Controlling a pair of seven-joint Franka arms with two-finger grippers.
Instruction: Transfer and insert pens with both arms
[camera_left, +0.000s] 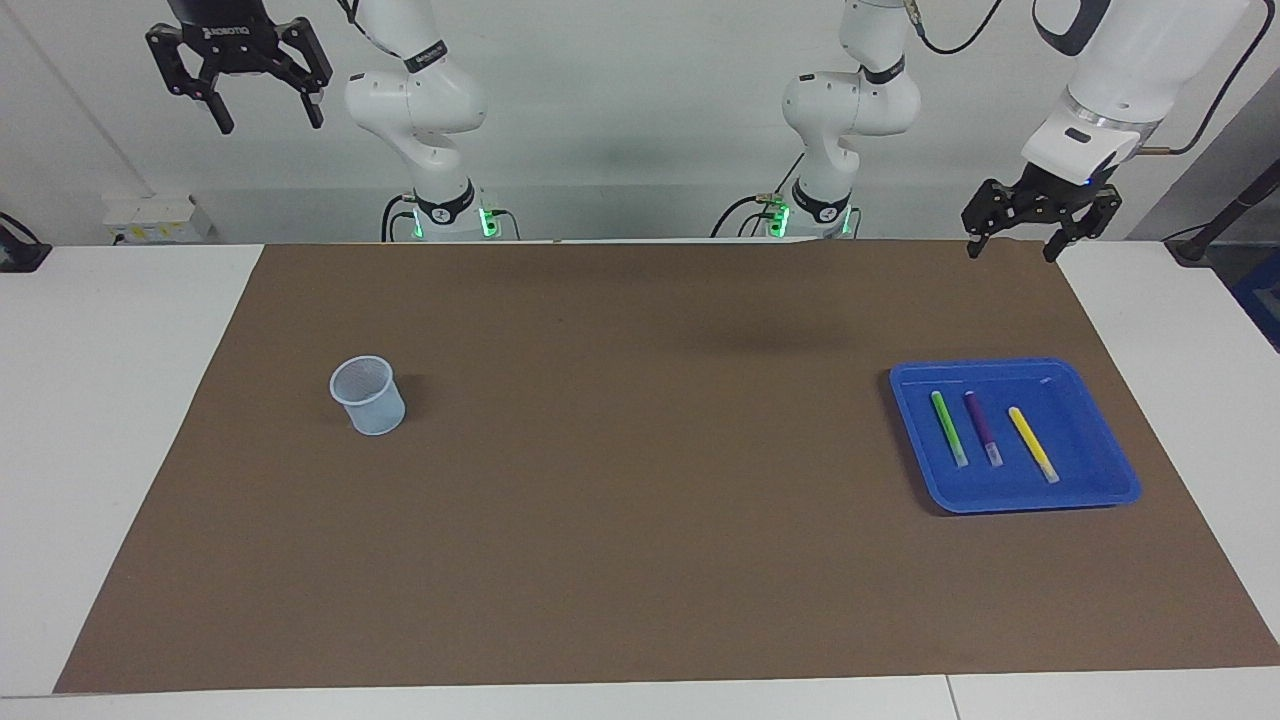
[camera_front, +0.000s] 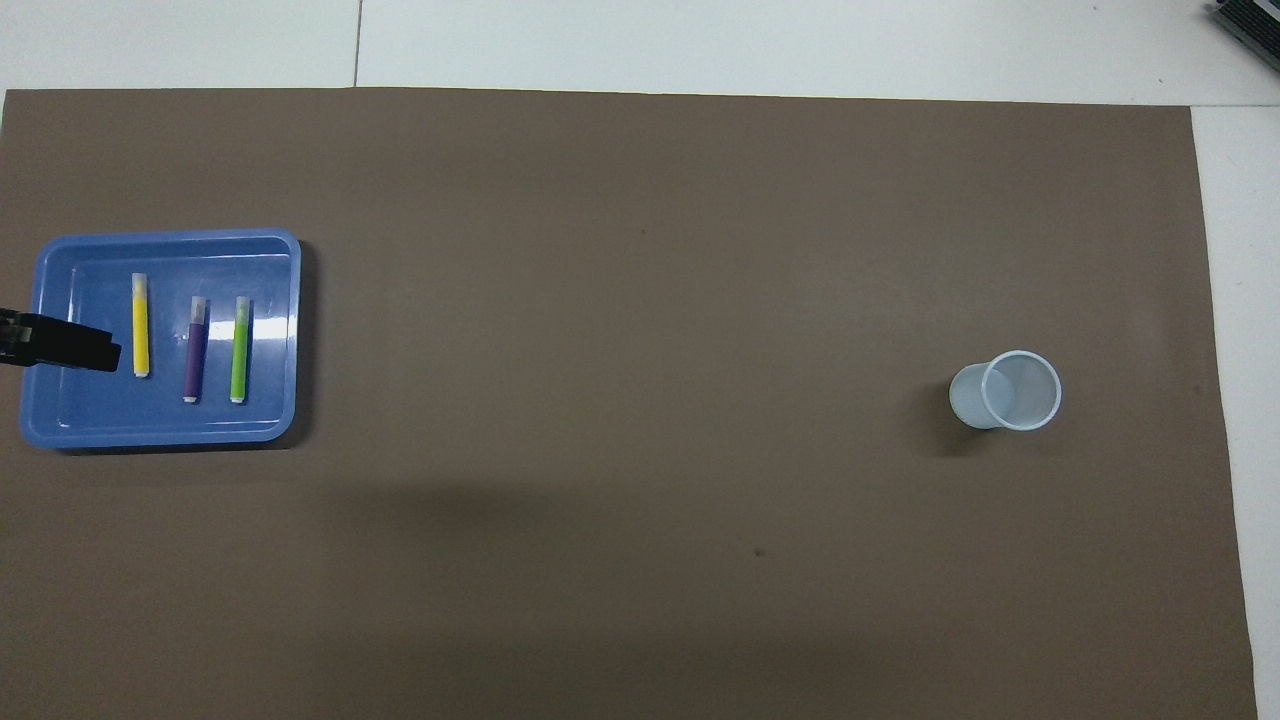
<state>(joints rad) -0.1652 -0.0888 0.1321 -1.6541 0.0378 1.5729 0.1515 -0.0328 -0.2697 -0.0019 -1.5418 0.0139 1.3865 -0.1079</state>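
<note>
Two glossy white jointed arms with rounded housings, silver wrist rings and looping black cables. Green lights glowing at both bases. Black skeletal two-finger claws: right claw with white lettering on its body, left claw beneath a small blue light.

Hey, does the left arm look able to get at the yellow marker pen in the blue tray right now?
Probably yes. The left gripper hangs open above the table edge near the blue plastic tray, and the yellow marker pen lies uncovered, apart from the purple one, with nothing in between.
</note>
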